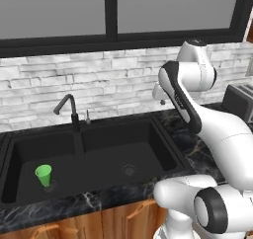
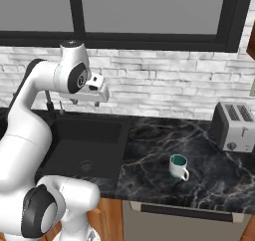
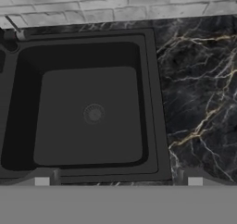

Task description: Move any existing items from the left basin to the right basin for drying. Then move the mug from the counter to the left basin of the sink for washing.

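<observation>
Green cup (image 1: pixel 43 175): upright in the left basin (image 1: pixel 29 149), beside its drain, apart from every wall.
Right basin (image 1: pixel 126 151): bare floor around the round drain.
Mug (image 2: pixel 178 166): on the tabletop (image 2: pixel 164 140), near the front edge, well apart from the toaster (image 2: pixel 235 126).
My end effector (image 3: pixel 118 181): spread wide, holding nothing, high above the right basin.

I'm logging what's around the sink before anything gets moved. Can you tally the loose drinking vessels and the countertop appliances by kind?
Green handleless cup, in the left basin: 1
White mug, on the counter: 1
Toaster, on the counter: 1
Total: 3
</observation>
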### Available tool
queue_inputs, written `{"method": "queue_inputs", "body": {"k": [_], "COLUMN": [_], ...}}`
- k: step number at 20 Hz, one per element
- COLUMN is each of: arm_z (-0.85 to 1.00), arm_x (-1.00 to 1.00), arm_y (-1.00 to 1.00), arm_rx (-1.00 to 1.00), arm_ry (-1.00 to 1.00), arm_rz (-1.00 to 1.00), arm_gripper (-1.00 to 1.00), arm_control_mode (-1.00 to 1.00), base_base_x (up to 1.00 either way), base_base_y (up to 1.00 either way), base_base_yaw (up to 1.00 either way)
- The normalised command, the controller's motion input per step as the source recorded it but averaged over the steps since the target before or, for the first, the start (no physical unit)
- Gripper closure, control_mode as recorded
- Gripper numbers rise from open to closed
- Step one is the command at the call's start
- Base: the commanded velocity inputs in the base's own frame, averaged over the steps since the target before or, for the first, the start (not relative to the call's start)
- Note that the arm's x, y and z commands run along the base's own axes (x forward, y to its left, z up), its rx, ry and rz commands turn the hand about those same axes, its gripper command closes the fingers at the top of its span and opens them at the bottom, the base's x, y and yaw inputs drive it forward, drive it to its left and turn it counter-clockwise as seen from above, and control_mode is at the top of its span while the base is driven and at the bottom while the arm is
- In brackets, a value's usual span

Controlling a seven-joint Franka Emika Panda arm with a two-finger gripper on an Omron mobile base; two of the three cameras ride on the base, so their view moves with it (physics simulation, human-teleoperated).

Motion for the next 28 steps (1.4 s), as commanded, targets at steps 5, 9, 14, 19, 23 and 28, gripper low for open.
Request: {"method": "queue_inputs", "body": {"k": [5, 9, 14, 19, 23, 28], "arm_z": [0.0, 0.0, 0.0, 0.0, -0.01, -0.01], "arm_x": [0.0, 0.0, 0.0, 0.0, 0.0, 0.0], "arm_y": [0.0, 0.0, 0.0, 0.12, 0.68, 0.81], "arm_rx": [0.0, 0.0, 0.0, 0.0, 0.0, 0.0], "arm_ry": [0.0, 0.0, 0.0, 0.0, 0.03, 0.06], "arm_rz": [0.0, 0.0, 0.0, 0.0, 0.0, 0.0], "arm_gripper": [-1.0, -1.0, -1.0, -1.0, -1.0, -1.0], "arm_control_mode": [1.0, 1.0, 1.0, -1.0, -1.0, -1.0], "base_base_x": [0.28, 0.31, 0.1, 0.0, 0.0, 0.0], "base_base_y": [0.77, 0.85, 0.23, 0.0, 0.0, 0.0], "base_base_yaw": [0.0, 0.0, 0.0, 0.0, 0.0, 0.0]}}
